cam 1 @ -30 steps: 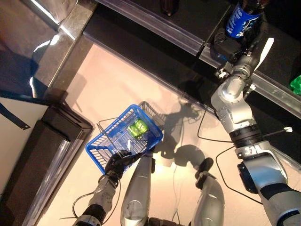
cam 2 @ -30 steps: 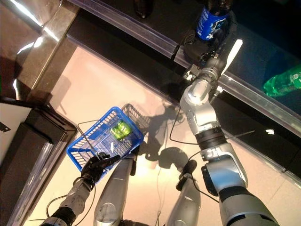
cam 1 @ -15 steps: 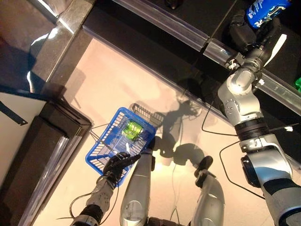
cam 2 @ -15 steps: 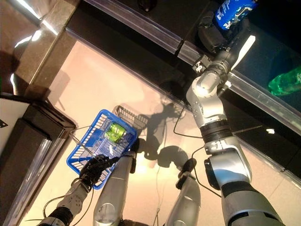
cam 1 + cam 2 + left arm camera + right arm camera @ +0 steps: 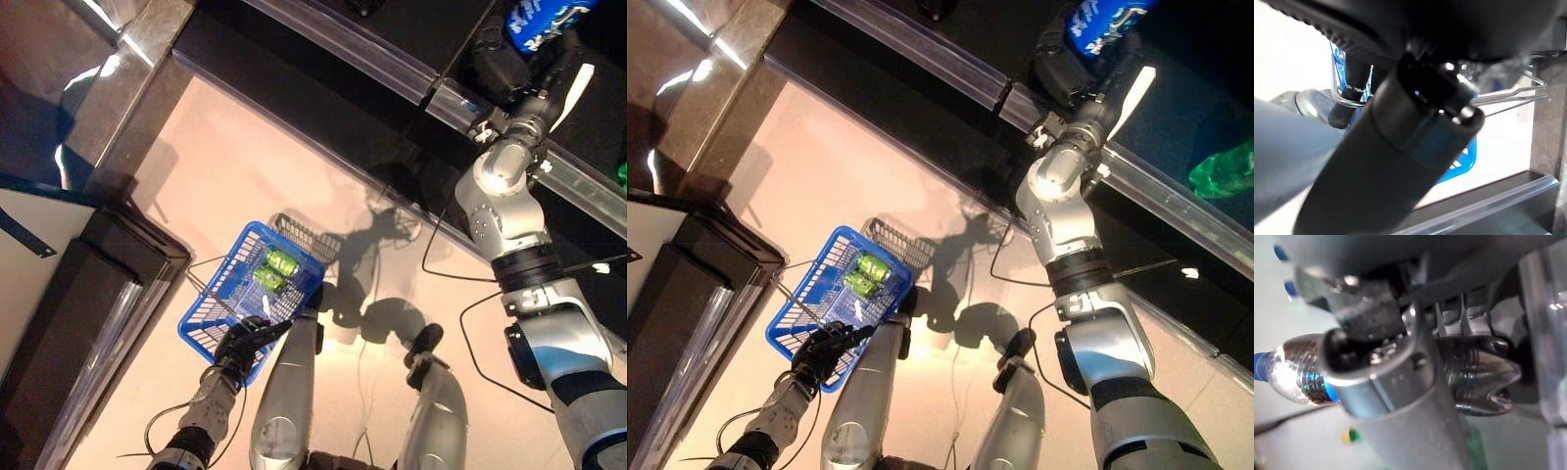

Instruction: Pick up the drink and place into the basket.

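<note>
The right hand (image 5: 1070,73) is up at the dark shelf (image 5: 323,24), its fingers closing around a drink bottle (image 5: 1095,18) with a blue label. In the right wrist view the bottle (image 5: 1469,369) shows dark, ribbed and shiny, with the fingers (image 5: 1476,308) still closing on its body, so the grip is not yet firm. The bottle sits at the top edge of the head views, above the clear rail (image 5: 431,93) that runs along the shelf front, well apart from the basket.

Down near the floor (image 5: 245,176), the left hand (image 5: 243,343) has its fingers closed on the thin wire handle (image 5: 1508,95) of a blue basket (image 5: 211,323); the left wrist view shows the wire passing under the dark fingers (image 5: 1349,83). Inside the basket lie two green cans (image 5: 274,270), side by side and touching, toward the end away from the hand.

A green bottle (image 5: 1223,166) lies on the shelf off to the right of the right arm. A dark cabinet (image 5: 88,294) stands left of the basket.
</note>
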You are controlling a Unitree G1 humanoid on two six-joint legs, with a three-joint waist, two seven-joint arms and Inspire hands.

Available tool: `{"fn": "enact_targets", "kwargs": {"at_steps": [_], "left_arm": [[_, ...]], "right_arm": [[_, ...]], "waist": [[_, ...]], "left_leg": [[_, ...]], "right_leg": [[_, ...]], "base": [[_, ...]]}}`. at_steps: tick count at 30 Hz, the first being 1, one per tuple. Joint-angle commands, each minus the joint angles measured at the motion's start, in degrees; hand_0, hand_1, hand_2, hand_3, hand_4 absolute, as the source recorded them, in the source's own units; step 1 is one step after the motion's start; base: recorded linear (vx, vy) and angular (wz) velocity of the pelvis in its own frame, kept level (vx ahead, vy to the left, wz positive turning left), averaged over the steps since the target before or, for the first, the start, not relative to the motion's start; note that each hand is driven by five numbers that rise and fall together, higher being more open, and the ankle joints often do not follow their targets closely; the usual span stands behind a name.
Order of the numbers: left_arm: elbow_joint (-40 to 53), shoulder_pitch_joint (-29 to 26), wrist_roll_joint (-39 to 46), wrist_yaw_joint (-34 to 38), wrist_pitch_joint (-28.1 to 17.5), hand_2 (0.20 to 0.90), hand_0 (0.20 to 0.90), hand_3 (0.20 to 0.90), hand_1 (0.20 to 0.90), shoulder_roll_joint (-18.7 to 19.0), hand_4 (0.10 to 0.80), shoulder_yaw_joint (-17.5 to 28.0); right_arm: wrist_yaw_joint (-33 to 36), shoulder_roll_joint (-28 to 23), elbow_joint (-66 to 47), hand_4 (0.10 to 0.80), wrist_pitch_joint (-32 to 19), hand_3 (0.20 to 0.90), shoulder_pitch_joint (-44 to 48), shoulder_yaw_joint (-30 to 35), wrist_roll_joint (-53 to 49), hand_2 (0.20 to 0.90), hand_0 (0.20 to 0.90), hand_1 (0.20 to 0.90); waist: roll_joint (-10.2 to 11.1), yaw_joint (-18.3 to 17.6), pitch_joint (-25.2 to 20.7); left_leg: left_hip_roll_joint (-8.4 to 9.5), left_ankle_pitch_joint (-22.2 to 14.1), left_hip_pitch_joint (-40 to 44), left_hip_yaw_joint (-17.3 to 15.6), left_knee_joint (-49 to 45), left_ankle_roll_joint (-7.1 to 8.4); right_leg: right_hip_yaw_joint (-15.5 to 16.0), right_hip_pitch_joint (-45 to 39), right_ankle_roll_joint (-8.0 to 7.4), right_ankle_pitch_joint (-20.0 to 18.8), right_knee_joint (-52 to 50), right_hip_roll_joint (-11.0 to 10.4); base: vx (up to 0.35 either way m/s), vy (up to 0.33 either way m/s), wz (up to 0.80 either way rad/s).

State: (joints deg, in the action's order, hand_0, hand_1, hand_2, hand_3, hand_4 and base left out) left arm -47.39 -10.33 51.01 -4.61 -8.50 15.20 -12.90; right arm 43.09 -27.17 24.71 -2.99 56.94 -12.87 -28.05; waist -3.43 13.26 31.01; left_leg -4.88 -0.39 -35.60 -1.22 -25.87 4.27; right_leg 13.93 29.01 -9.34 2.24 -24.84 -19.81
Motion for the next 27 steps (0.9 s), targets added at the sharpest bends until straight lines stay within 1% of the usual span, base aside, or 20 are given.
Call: {"fn": "enact_targets", "kwargs": {"at_steps": [1,2,4,7,10,13,17,21,23,27], "left_arm": [[9.5,8.6,1.9,-4.4,-7.2,0.300,0.300,0.200,0.300,3.9,0.100,-2.9],[10.6,8.6,1.5,-4.4,-7.9,0.300,0.300,0.200,0.300,4.0,0.100,-2.7],[12.7,8.6,2.9,-4.7,-8.6,0.300,0.300,0.200,0.300,4.2,0.100,-2.4],[14.4,9.3,6.9,-6.1,-8.2,0.300,0.300,0.200,0.300,3.8,0.100,-0.3],[15.4,9.9,8.7,-7.1,-8.1,0.300,0.300,0.200,0.300,3.5,0.100,0.9],[18.7,10.5,10.1,-8.9,-8.3,0.300,0.300,0.200,0.300,3.9,0.100,2.8],[23.1,11.7,8.0,-9.4,-9.2,0.300,0.300,0.200,0.300,4.7,0.100,3.8],[27.2,12.4,7.3,-11.5,-10.1,0.300,0.300,0.200,0.300,5.6,0.100,4.0],[29.9,12.8,7.0,-12.7,-10.3,0.300,0.300,0.200,0.300,5.9,0.100,3.9],[36.3,13.5,6.5,-14.3,-9.9,0.300,0.300,0.200,0.300,7.1,0.100,3.3]], "right_arm": [[-10.7,-3.7,-20.1,0.100,-8.3,0.200,6.0,0.7,10.5,0.300,0.300,0.300],[-12.2,-3.5,-22.4,0.100,-7.8,0.200,4.8,0.7,10.7,0.300,0.300,0.300],[-15.5,-3.3,-24.8,0.100,-8.6,0.200,2.3,0.9,10.6,0.300,0.300,0.300],[-19.2,-2.3,-27.9,0.100,-9.0,0.200,-1.1,1.2,11.0,0.300,0.300,0.300],[-21.3,-1.4,-29.6,0.100,-8.9,0.200,-3.3,1.2,10.8,0.300,0.300,0.300],[-25.1,-0.7,-32.8,0.100,-7.7,0.200,-6.2,0.7,9.1,0.300,0.300,0.300],[-28.6,0.7,-35.2,0.100,-6.6,0.200,-9.4,-0.8,7.1,0.300,0.300,0.300],[-32.4,1.9,-37.1,0.100,-4.5,0.200,-11.9,-3.5,5.1,0.300,0.300,0.300],[-33.4,2.6,-37.6,0.100,-2.8,0.200,-12.8,-5.7,5.6,0.300,0.300,0.300],[-33.5,4.0,-37.0,0.100,-2.0,0.200,-14.4,-8.5,4.3,0.300,0.300,0.300]], "waist": [[-0.1,1.1,-1.2],[-0.2,0.9,-1.2],[-0.5,0.5,-1.2],[-0.6,0.3,-1.2],[-0.5,0.0,-1.2],[-0.3,0.1,-1.2],[-0.1,0.5,-2.5],[-0.1,1.0,-3.9],[-0.3,1.4,-4.5],[-0.5,2.6,-5.4]], "left_leg": [[1.93,-0.6,4.7,2.4,2.3,-2.88],[1.97,-0.5,5.4,2.3,2.5,-2.80],[1.95,-0.4,6.9,2.3,2.8,-2.64],[1.82,-0.3,9.4,2.3,3.2,-2.28],[1.77,-0.1,11.2,2.4,3.7,-2.01],[1.08,0.7,14.7,2.3,5.3,-1.24],[0.46,1.6,17.4,2.4,7.3,-0.55],[0.28,2.4,19.0,2.6,8.9,-0.15],[0.33,2.8,19.7,2.9,9.8,0.02],[0.56,3.4,20.7,3.6,11.2,0.25]], "right_leg": [[1.0,-3.3,3.40,1.0,-3.3,1.2],[1.0,-4.1,3.55,1.4,-3.5,1.3],[1.2,-5.5,3.85,2.0,-3.8,1.4],[1.8,-7.9,4.14,2.8,-4.1,1.4],[2.0,-9.8,4.30,3.2,-4.1,1.5],[2.7,-13.5,4.73,3.7,-3.1,1.8],[3.6,-16.6,5.15,4.1,-2.0,2.3],[4.3,-18.7,5.48,4.4,-1.0,2.6],[4.8,-19.8,5.55,4.5,-0.4,2.7],[5.9,-21.9,5.57,4.6,0.9,2.8]], "base": [[-0.060,-0.010,0.00],[-0.054,-0.024,0.00],[-0.041,-0.033,0.01],[-0.018,-0.024,0.00],[0.000,-0.027,0.02],[-0.021,-0.062,0.01],[0.002,-0.036,0.08],[0.000,-0.006,0.02],[-0.008,-0.012,0.10],[-0.007,-0.023,0.12]]}}
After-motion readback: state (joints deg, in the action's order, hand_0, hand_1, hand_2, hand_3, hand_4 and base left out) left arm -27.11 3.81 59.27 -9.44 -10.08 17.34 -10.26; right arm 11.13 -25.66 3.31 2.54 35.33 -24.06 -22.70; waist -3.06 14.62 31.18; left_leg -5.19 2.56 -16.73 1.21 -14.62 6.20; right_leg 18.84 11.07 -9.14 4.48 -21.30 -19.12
